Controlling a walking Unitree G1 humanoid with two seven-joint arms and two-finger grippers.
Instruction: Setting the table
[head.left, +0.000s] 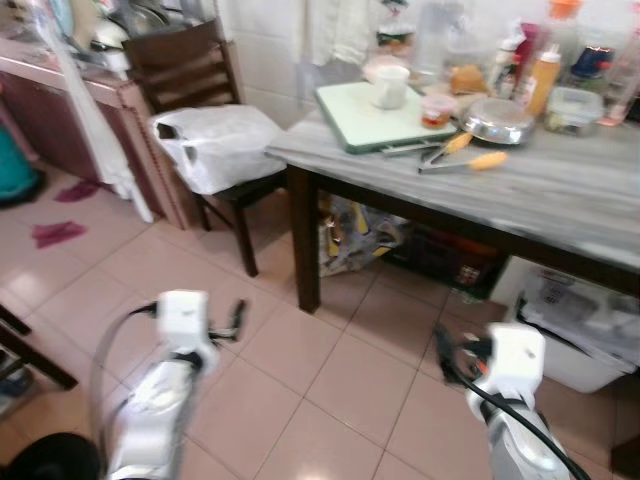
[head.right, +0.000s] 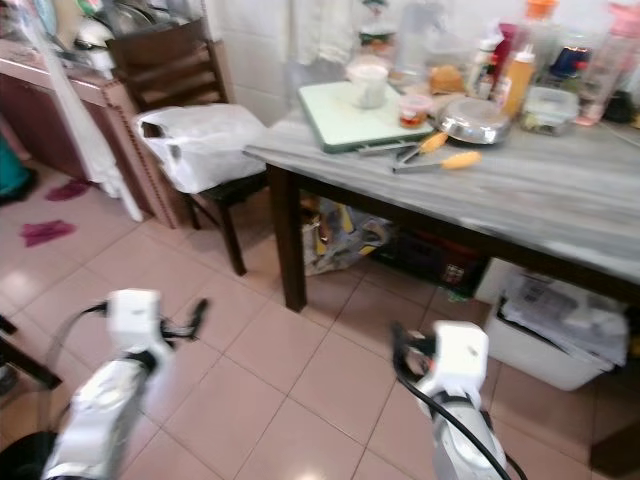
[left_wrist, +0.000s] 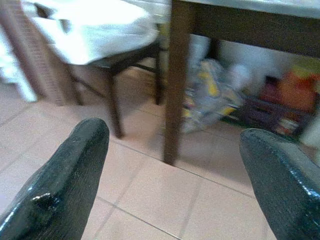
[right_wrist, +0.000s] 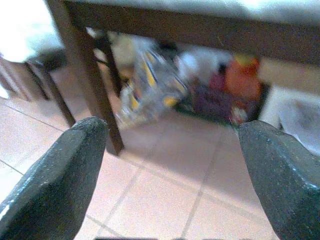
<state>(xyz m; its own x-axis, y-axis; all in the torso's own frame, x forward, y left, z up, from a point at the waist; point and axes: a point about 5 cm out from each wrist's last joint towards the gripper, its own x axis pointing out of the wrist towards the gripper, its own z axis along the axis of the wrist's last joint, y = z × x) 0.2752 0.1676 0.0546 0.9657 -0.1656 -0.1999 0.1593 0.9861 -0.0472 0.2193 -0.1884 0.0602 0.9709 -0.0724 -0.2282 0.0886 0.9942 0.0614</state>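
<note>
grey-topped table (head.left: 560, 190) straight ahead, cluttered | dark chair (head.left: 215, 120) beside it with a white bag (head.left: 215, 145) on the seat | green tray (head.left: 375, 120) carrying a white cup (head.left: 388, 86) | left gripper (left_wrist: 172, 170) and right gripper (right_wrist: 172, 170) low over the tiles, both pairs of fingers spread wide, holding nothing

I see a grey wood-grain table top (head.left: 560, 190) on dark wooden legs; at eleven o'clock, a crinkled, possibly plastic bag (head.left: 215, 140); glossy floor tiles (head.left: 330, 380).
</note>
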